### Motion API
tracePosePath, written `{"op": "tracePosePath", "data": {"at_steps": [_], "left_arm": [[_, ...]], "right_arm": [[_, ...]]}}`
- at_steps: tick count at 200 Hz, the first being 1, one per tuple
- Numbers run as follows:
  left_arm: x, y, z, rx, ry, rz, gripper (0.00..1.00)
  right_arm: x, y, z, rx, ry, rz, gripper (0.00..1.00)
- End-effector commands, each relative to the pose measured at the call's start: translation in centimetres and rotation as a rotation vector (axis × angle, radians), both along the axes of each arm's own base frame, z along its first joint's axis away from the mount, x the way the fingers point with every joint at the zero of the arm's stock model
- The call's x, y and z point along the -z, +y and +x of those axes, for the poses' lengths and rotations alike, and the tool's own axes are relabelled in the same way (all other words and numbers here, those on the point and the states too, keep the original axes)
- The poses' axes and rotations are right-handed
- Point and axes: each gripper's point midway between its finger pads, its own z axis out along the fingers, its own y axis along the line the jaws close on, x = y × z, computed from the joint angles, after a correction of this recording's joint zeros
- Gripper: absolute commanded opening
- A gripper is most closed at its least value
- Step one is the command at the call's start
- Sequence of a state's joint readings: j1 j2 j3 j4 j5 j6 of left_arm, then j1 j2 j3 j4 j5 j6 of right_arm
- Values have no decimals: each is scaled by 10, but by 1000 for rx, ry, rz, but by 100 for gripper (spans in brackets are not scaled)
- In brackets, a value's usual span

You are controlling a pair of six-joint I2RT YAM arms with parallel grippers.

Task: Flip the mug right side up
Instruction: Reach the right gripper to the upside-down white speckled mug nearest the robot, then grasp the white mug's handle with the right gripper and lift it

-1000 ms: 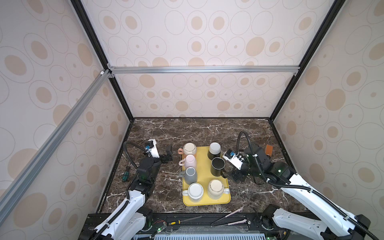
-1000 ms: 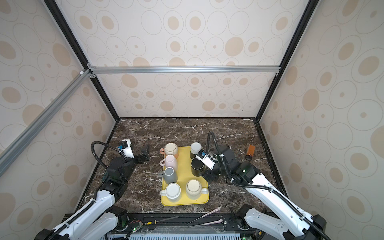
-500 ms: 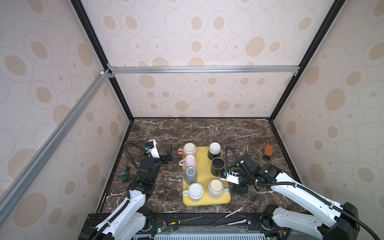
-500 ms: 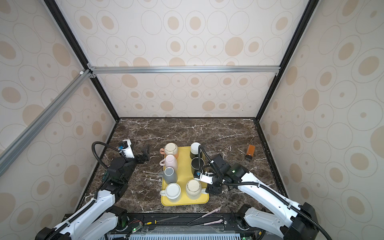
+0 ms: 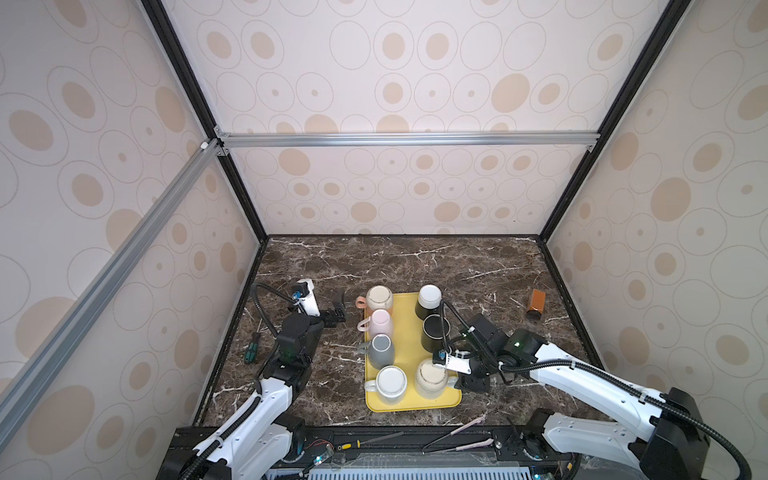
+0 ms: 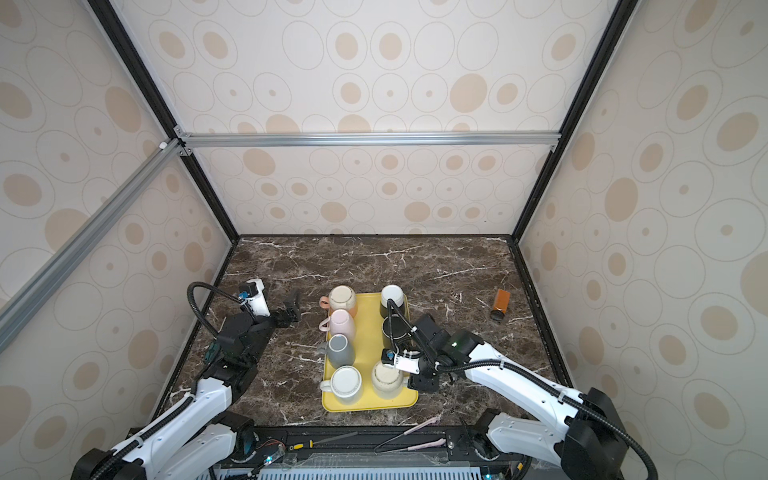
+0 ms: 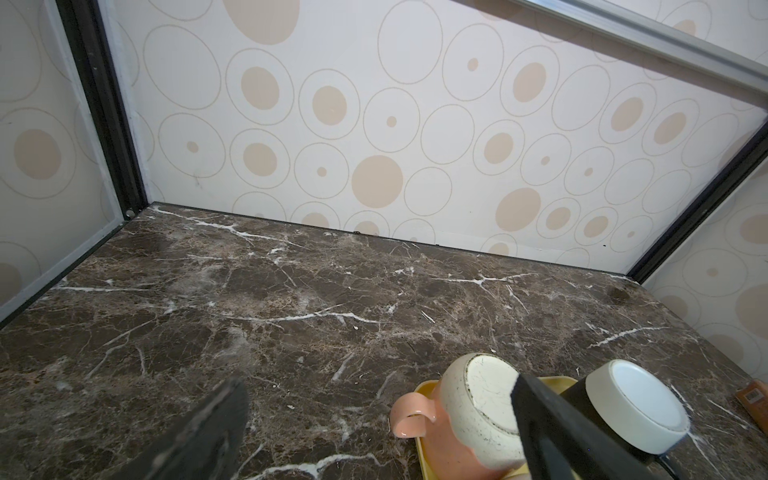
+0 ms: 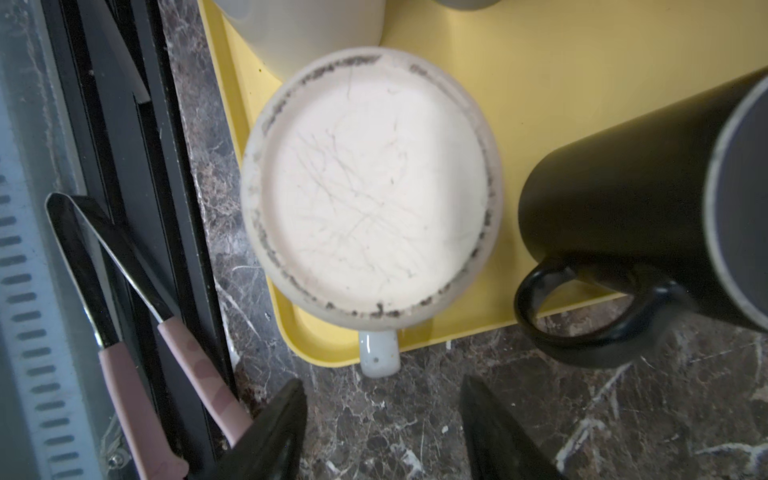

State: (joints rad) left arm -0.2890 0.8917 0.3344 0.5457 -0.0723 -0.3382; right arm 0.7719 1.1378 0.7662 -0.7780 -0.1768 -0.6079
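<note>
A cream speckled mug stands upside down at the front right corner of the yellow tray. In the right wrist view its scratched base faces up. Its handle sticks out over the tray's edge. My right gripper is low over the marble just off that handle, open, with nothing between its fingers. My left gripper hovers wide open left of the tray, holding nothing.
Several other mugs share the tray: an upright black one close behind the speckled mug, and a peach one upside down at the back left. An orange bottle lies at the right. Pink-handled tools lie along the front edge.
My right arm has swung from beside the black mug toward the front, down to the speckled mug's handle, and its jaws have narrowed. The left arm has stayed still.
</note>
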Motion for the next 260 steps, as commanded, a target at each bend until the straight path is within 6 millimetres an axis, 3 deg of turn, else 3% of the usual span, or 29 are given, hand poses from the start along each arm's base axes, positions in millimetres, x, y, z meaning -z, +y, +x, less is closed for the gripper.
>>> {"op": "tracePosePath", "data": {"at_steps": [1,38,85,260], "left_arm": [[-4,0,0,-4,-25,14,100],[-1,4,0,-21,-18,18,100],[6,5,0,-33,-2,19,100],[12,7,-2,-41,-2,16,100]], "right_arm": [[5,-2,-3,-17,13,-36,59],[15,-3,-9,-38,26,-64,56],[22,1,1,-28,-14,-96,47],[32,13,-3,-32,21,-96,41]]}}
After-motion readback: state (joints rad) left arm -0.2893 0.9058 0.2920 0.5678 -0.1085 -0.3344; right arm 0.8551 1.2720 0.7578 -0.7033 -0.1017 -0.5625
